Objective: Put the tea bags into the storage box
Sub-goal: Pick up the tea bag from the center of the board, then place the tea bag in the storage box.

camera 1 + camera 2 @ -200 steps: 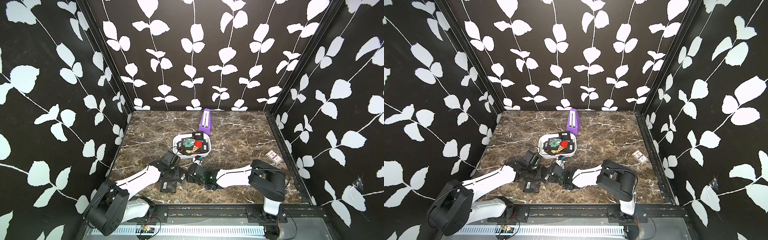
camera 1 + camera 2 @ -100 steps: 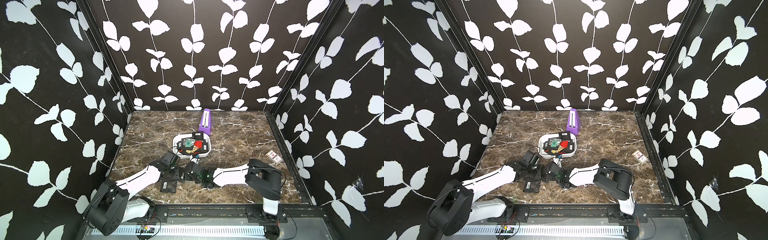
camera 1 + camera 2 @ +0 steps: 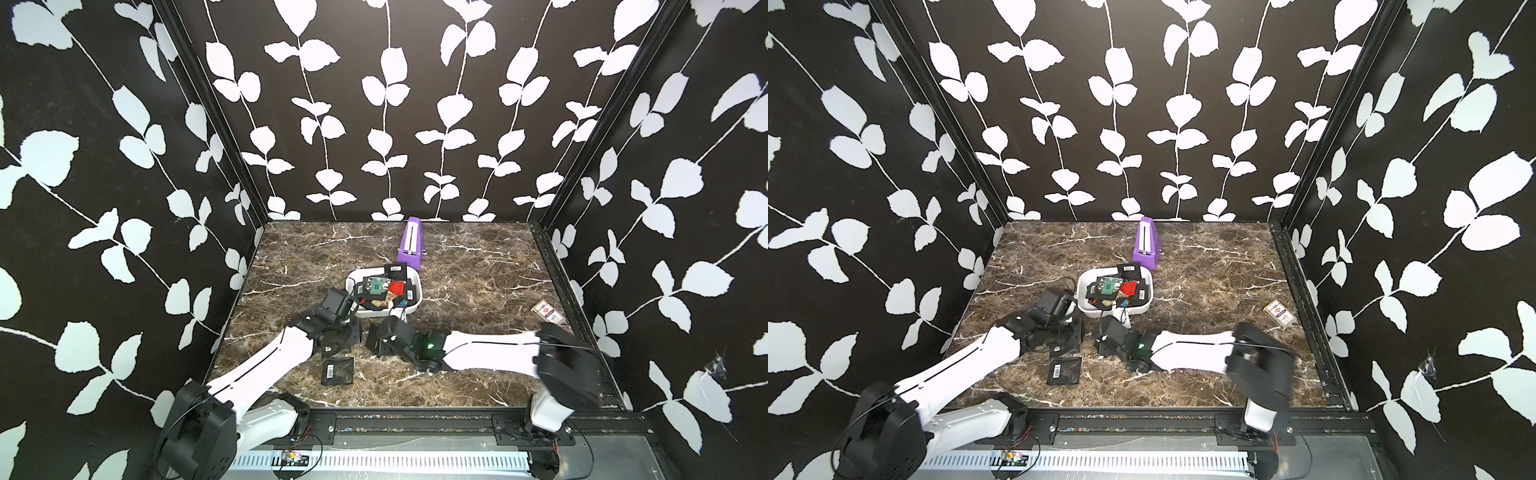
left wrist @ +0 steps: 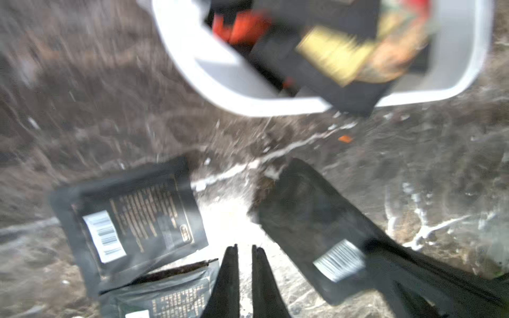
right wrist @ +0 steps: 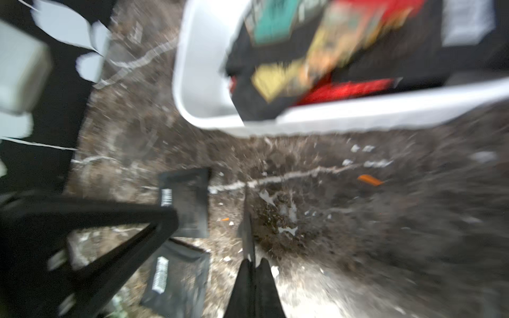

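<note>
While R gripper (image 5: 254, 261) pinches tea bag (image 5: 247, 225) edge-on | storage box (image 5: 358, 110) near

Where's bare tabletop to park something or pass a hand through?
Free: back-left marble between the left wall and the white tub; the strip between tub and card pack. Crowded: front centre, where the left gripper and right gripper, holding a tea bag, sit beside loose tea bags.

We see three black walls (image 3: 374, 104) printed with white leaf vines enclosing a brown marble floor (image 3: 478, 270).
</note>
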